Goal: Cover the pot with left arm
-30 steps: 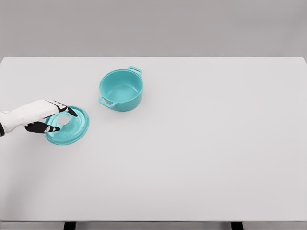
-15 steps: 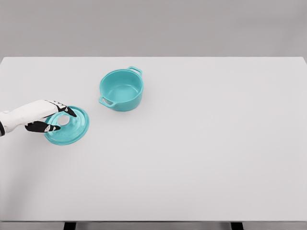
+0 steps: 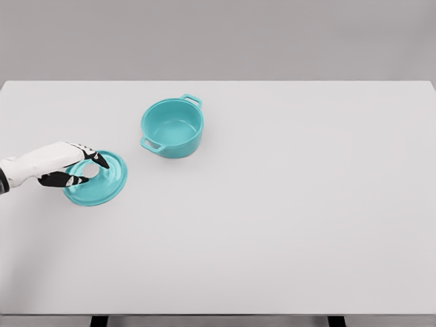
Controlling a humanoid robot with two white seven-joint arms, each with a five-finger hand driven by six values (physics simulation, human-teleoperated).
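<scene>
A white bench (image 3: 286, 225) fills most of the head view. On it, toward 11 o'clock from the middle, stands a teal pot (image 3: 172, 127), upright and uncovered, its hollow open to the camera and a small loop handle on each side, one at its 1 o'clock edge and one at its 8 o'clock edge. The matching teal lid (image 3: 102, 180) lies toward 9 o'clock near the bench's left edge, well apart from the pot and at about 8 o'clock from it. The left hand (image 3: 65, 165) reaches in from the left edge, its dark-tipped fingers (image 3: 97, 159) curled around the pale knob at the lid's centre, thumb below and the other fingers above; it appears to be grasping the lid there. Whether the lid is resting flat or slightly lifted cannot be told.
</scene>
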